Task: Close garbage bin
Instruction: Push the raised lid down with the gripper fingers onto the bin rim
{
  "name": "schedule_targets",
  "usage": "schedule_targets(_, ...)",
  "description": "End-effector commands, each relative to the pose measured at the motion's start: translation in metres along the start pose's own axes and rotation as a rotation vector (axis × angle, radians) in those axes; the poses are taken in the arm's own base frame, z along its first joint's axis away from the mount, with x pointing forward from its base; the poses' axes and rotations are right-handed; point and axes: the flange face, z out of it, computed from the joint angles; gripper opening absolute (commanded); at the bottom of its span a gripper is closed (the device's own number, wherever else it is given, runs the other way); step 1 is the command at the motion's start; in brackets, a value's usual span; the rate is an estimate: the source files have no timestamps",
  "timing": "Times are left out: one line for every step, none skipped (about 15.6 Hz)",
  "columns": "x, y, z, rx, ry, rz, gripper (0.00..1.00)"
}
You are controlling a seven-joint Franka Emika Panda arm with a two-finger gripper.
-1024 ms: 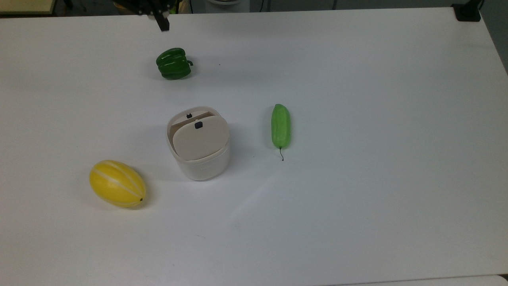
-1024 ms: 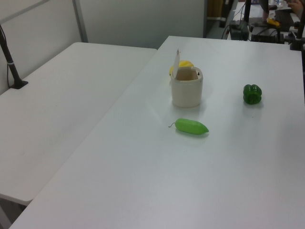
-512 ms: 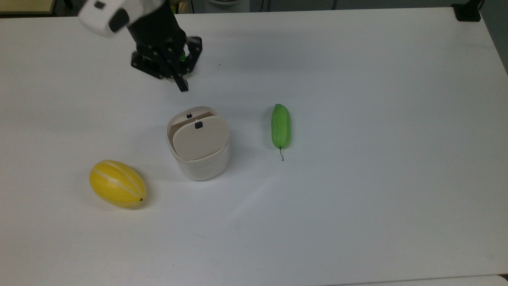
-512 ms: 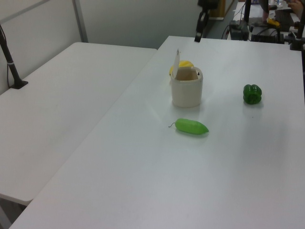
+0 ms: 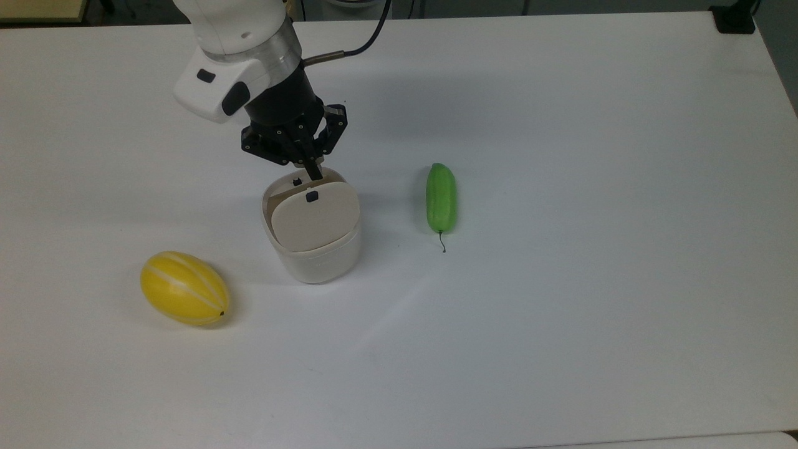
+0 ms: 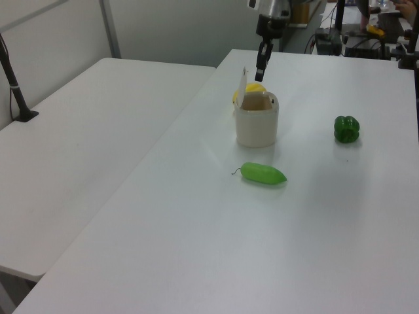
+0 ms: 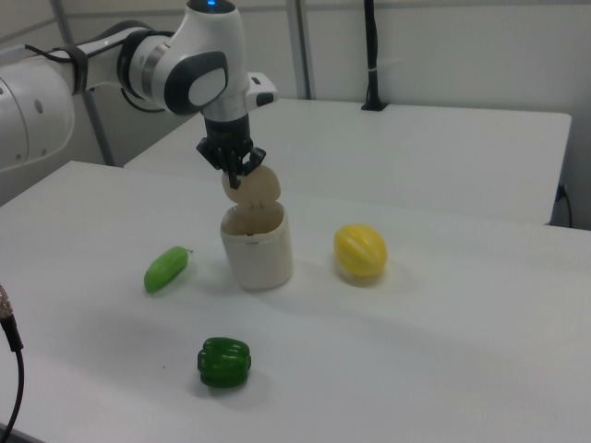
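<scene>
The garbage bin (image 5: 319,265) is a small off-white tub near the table's middle. Its beige lid (image 5: 315,218) stands raised with a small black button near its top edge. In the left view the lid (image 6: 241,87) stands upright at the left rim of the bin (image 6: 256,127). My gripper (image 5: 310,170) hangs shut and holds nothing, its tips just above the bin's far rim in the top view. In the right view the gripper (image 7: 237,175) sits at the upper left edge of the lid (image 7: 254,189); whether they touch I cannot tell.
A yellow melon (image 5: 184,288) lies at the bin's lower left in the top view. A light green cucumber (image 5: 441,197) lies to the bin's right. A dark green pepper (image 6: 347,129) sits to the bin's right in the left view. A second white table (image 6: 78,131) adjoins.
The arm has swept in from the top view's upper left edge and come down over the pepper to the bin's far rim. The bin, lid and vegetables have not moved.
</scene>
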Motion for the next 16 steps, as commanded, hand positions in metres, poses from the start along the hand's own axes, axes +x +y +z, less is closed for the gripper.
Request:
schedule_targets(-0.008,-0.002,-0.037,0.017,0.017,-0.061,0.0)
schedule_targets(-0.009,-0.005,-0.042,0.022,0.016,-0.073,0.0)
schedule_targets(-0.009,-0.004,-0.045,0.021,0.024,-0.074,0.0)
schedule_targets(-0.008,-0.006,-0.047,0.023,0.036,-0.073,0.0)
schedule_targets(-0.005,-0.006,-0.05,0.021,0.055,-0.071,0.0)
schedule_targets(-0.001,-0.006,-0.055,0.012,0.087,-0.071,0.0)
schedule_targets(0.003,-0.007,-0.055,0.008,0.115,-0.07,0.0)
schedule_targets(0.009,-0.007,-0.053,0.001,0.152,-0.067,0.0)
schedule_targets(0.015,-0.006,-0.051,-0.011,0.19,-0.063,0.0)
schedule_targets(0.02,-0.006,-0.05,-0.021,0.223,-0.063,0.0)
schedule_targets(0.024,-0.006,-0.047,-0.03,0.247,-0.064,0.0)
schedule_targets(0.026,-0.005,-0.045,-0.037,0.265,-0.062,0.0)
schedule_targets(0.027,-0.005,-0.045,-0.039,0.272,-0.062,0.0)
schedule_targets(0.027,-0.004,-0.043,-0.042,0.271,-0.063,0.0)
schedule_targets(0.026,-0.003,-0.039,-0.04,0.261,-0.066,0.0)
schedule_targets(0.026,-0.004,-0.034,-0.04,0.252,-0.071,0.0)
